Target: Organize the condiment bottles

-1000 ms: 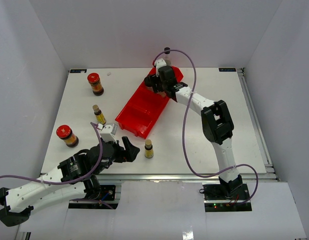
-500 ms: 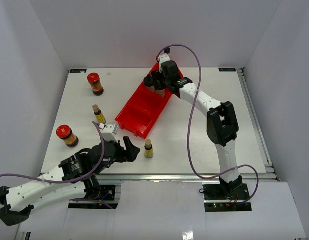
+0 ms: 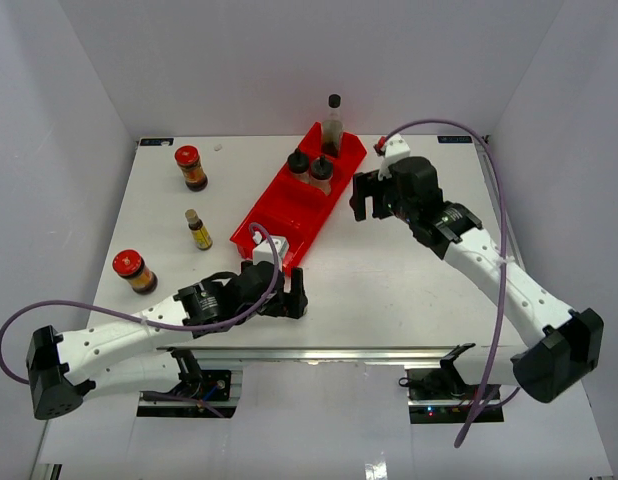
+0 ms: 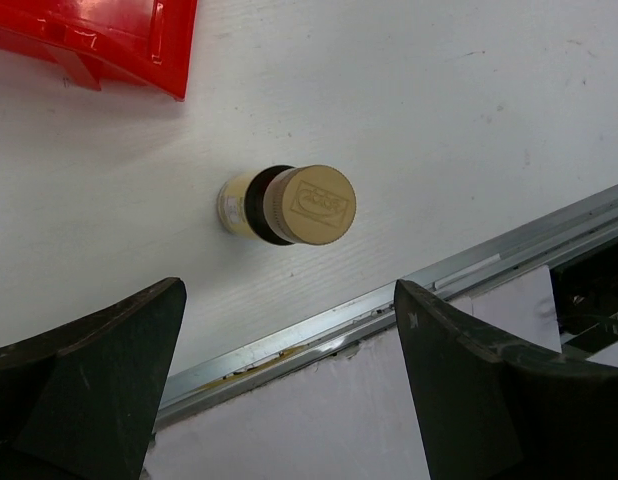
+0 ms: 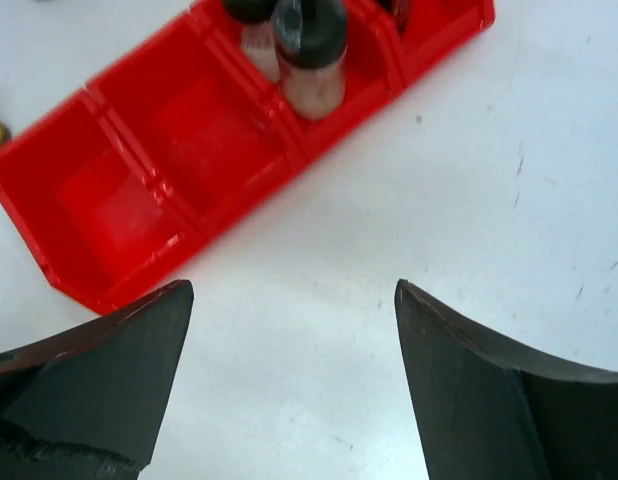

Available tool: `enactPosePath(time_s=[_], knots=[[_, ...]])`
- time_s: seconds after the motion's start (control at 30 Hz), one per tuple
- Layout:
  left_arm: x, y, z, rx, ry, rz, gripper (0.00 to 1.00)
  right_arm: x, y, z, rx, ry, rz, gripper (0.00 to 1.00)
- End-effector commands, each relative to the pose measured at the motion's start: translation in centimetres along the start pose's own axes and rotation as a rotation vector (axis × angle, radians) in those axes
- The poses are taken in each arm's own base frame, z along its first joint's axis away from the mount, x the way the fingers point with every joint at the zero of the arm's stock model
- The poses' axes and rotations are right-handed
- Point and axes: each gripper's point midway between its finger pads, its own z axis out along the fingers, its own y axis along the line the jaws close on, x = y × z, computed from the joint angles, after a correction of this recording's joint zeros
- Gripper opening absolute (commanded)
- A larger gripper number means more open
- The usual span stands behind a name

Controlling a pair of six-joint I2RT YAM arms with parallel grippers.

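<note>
The red tray (image 3: 274, 222) holds the tall clear bottle (image 3: 333, 124) in its far compartment and two black-capped shakers (image 3: 298, 165) (image 3: 321, 172) in the one beside it. They also show in the right wrist view (image 5: 311, 58). My right gripper (image 3: 366, 196) (image 5: 294, 290) is open and empty over bare table right of the tray. My left gripper (image 3: 285, 300) (image 4: 289, 290) is open. A slim yellow-labelled bottle (image 4: 289, 205) stands just ahead of its fingers, untouched. Another yellow-labelled bottle (image 3: 198, 229) and two red-lidded jars (image 3: 190, 167) (image 3: 134, 271) stand on the left.
The tray's two near compartments (image 5: 139, 200) hold nothing. The table's metal front edge (image 4: 389, 300) runs just under the left gripper. White walls enclose the table on three sides.
My right gripper has pulled back from the tray's far end to the right, leaving the tall bottle standing there. My left gripper has moved right to the yellow-labelled bottle near the front edge.
</note>
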Motion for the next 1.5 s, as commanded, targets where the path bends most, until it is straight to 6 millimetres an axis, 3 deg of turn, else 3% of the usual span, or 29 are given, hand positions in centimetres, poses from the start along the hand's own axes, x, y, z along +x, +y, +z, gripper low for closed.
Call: enactPosePath(time_s=[0.0, 0.07, 0.23, 0.53, 1.0, 1.23, 1.47], knots=[[-0.1, -0.2, 0.8, -0.017, -0.011, -0.017, 0.96, 6.0, 0.0, -3.1, -0.04, 0.084, 0.024, 0.88], [0.1, 0.1, 1.4, -0.051, -0.006, -0.007, 0.95, 8.5, -0.1, -3.8, -0.052, 0.106, 0.028, 0.88], [-0.3, 0.1, 2.6, -0.091, -0.022, -0.006, 0.93, 10.4, -0.1, -5.6, -0.077, 0.057, 0.04, 0.88], [-1.4, 0.0, 4.2, -0.159, -0.055, 0.005, 0.86, 11.1, -0.3, -5.7, -0.085, 0.019, 0.023, 0.88], [-0.2, -0.4, 6.9, -0.204, -0.008, 0.03, 0.79, 11.4, -0.2, -5.9, -0.094, -0.001, 0.022, 0.88], [0.1, -0.2, 7.3, -0.229, 0.013, 0.026, 0.65, 11.2, -0.4, -6.2, -0.087, -0.015, 0.021, 0.88], [0.1, -0.5, 7.2, -0.228, 0.025, 0.022, 0.34, 11.3, -0.5, -6.1, -0.081, -0.016, 0.02, 0.88]])
